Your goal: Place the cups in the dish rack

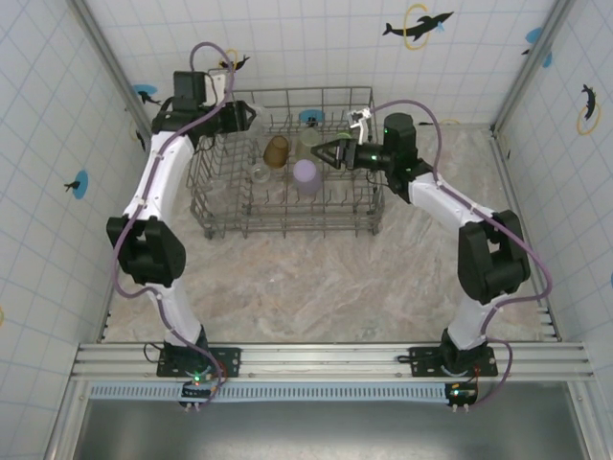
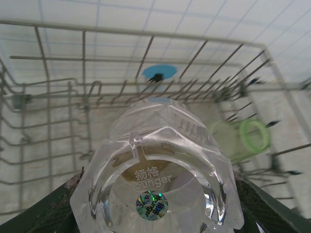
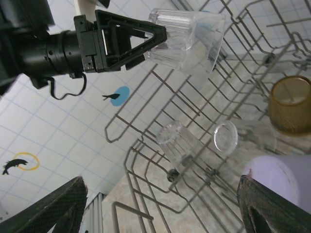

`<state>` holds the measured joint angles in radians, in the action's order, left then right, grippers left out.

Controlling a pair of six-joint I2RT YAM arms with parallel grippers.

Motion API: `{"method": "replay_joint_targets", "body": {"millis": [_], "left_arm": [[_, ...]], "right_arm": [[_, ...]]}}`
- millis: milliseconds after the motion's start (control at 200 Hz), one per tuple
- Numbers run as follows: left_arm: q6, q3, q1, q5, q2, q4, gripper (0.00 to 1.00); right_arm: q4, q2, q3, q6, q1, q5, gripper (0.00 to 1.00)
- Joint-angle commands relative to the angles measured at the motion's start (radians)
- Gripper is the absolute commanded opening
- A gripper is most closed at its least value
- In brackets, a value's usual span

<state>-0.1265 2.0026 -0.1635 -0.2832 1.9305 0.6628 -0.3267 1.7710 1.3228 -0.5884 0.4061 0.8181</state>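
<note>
1. The held clear cup (image 3: 187,41) is up in the air at the far-left corner of the dish rack (image 1: 287,228), above the tines. The left gripper (image 3: 158,35) has it clamped by the base end alone, and most of the body sticks out past the fingertips.
2. Risk: that's a shallow hold on smooth plastic. If you clip the rack's rim or a tine going down, I judge the cup twists or pops free.
3. Risk: a loose clear cup (image 3: 176,141) sits on the rack floor, lower down and near. Let go from this height and yours likely bounces onto it or rolls.
4. Risk: the right gripper (image 1: 324,153) hangs mid-rack with its jaws spread wide and nothing in them, just beside the lilac cup (image 1: 306,176). Swing either arm across and you could knock arms or tip that cup.
5. Orientation: the long axis runs in line with the left fingers, closer to lying than upright. The base faces the wrist and the mouth leads away, rightward into the rack.
6. Released as it sits, it probably lands on its side. Tip the wrist down first, I'd say.
</note>
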Motion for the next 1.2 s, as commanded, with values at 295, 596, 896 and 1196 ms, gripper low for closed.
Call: {"method": "replay_joint_targets", "body": {"millis": [295, 596, 896, 1196], "left_arm": [[0.343, 0.041, -0.037, 0.500, 0.046, 0.206, 0.00], [0.375, 0.002, -0.041, 0.507, 0.092, 0.214, 0.00], [0.354, -0.057, -0.050, 0.522, 0.111, 0.213, 0.00], [0.330, -0.118, -0.050, 0.547, 0.130, 0.198, 0.00]], "right_arm": [[0.184, -0.133, -0.128, 0.142, 0.001, -0.090, 0.93], [0.217, -0.232, -0.201, 0.160, 0.009, -0.131, 0.99], [0.200, -0.306, -0.268, 0.159, 0.014, -0.162, 1.00], [0.181, -0.329, -0.293, 0.155, 0.016, -0.170, 0.99]]}}
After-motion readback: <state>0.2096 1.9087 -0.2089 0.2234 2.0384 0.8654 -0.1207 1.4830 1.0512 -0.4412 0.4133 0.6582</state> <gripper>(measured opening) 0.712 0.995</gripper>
